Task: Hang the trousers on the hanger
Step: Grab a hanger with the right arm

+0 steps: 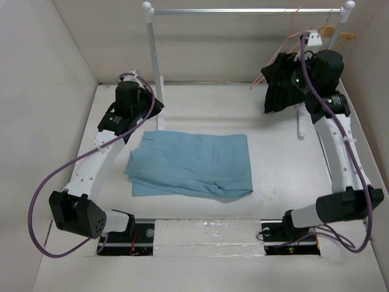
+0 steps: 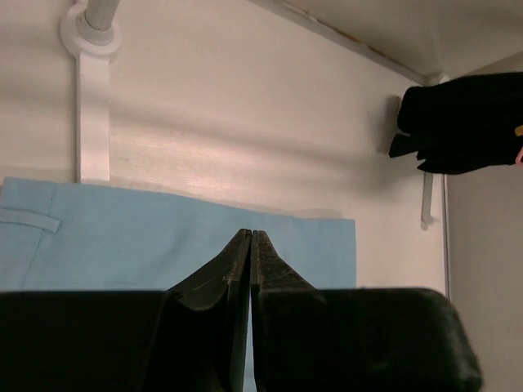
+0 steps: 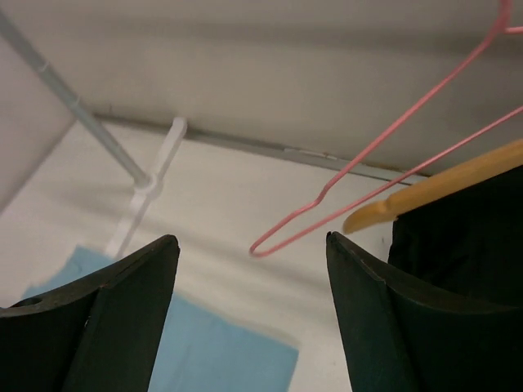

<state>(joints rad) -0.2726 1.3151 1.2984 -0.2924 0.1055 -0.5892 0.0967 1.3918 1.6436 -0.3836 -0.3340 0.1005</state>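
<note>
White tabletop lies beneath a metal clothes rail. The left gripper is pressed closed, holding nothing, near the folded pale blue cloth trousers, which lie flat mid-table. The right gripper stands wide apart, empty, facing a pink wire hanger and a wooden hanger beside a black garment.

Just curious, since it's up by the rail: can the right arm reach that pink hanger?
Probably yes. The right end effector is open, and the pink hanger hangs just ahead of its gap, with nothing in front.
</note>
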